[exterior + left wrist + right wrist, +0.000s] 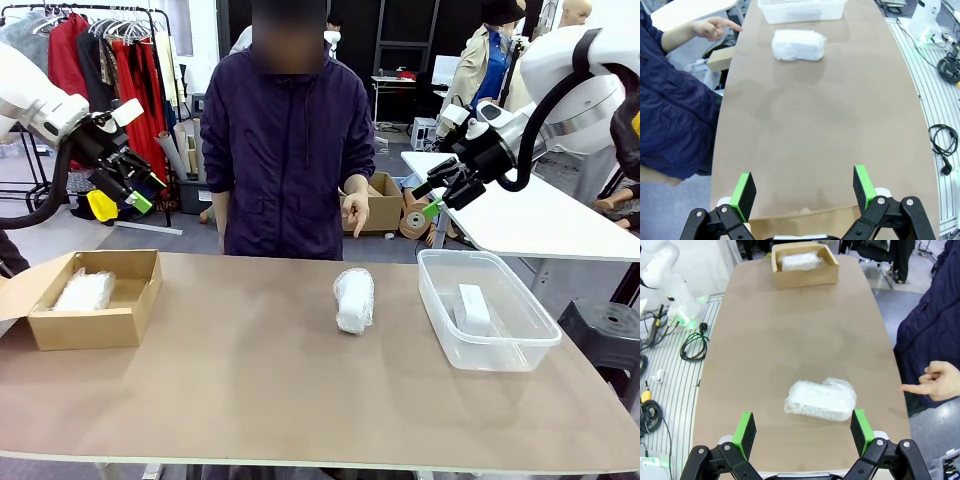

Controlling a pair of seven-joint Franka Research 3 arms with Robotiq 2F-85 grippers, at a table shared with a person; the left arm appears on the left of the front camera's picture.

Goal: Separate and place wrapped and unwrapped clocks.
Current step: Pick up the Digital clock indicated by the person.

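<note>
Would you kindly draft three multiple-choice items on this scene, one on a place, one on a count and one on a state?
1. Where does the unwrapped clock lie?
A) in the cardboard box
B) in the clear plastic tub
C) on the bare table

2. How many wrapped clocks are in sight?
A) one
B) two
C) three

3. How does the left gripper stand?
A) open and empty
B) shut on a wrapped clock
C) shut on the tub

Answers:
1 B: the smooth white block rests inside the tub.
2 B: the boxed wrapped clock lies in the cardboard box, and the middle wrapped clock lies on the table.
3 A: its green pads stand wide apart with nothing between them.
</note>
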